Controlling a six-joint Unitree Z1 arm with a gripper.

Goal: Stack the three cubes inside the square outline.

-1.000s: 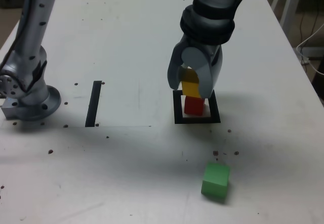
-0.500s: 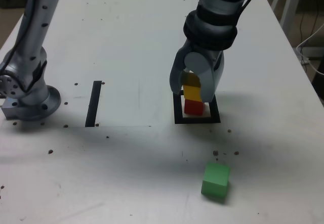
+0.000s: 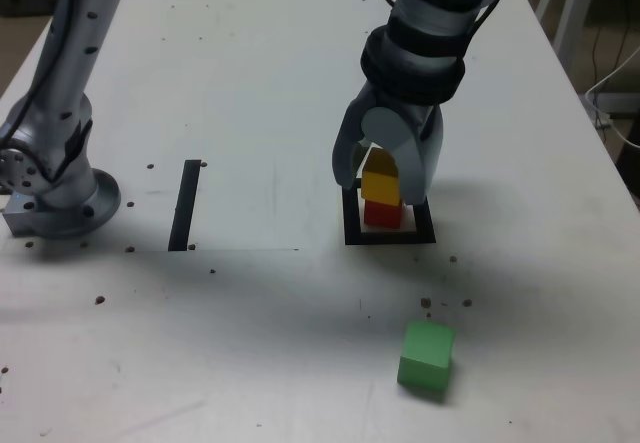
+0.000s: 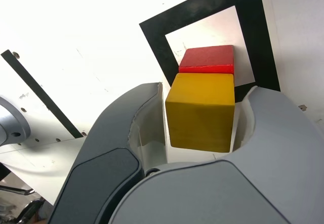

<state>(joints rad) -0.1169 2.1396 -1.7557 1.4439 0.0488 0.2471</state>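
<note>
gripper (image 3: 379, 191) released around yellow cube (image 3: 382, 186) | open evenly, rise straight off yellow cube | green cube (image 3: 426, 355) next, exterior view's near right

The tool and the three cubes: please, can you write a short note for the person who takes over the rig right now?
Tool: open, fingers around the yellow cube, with narrow gaps beside it.
Red cube: inside the square outline.
Yellow cube: appears to rest on the red one.
Green cube: on the table, outside the outline.
Left: clear the tool, then stack green on top.
</note>
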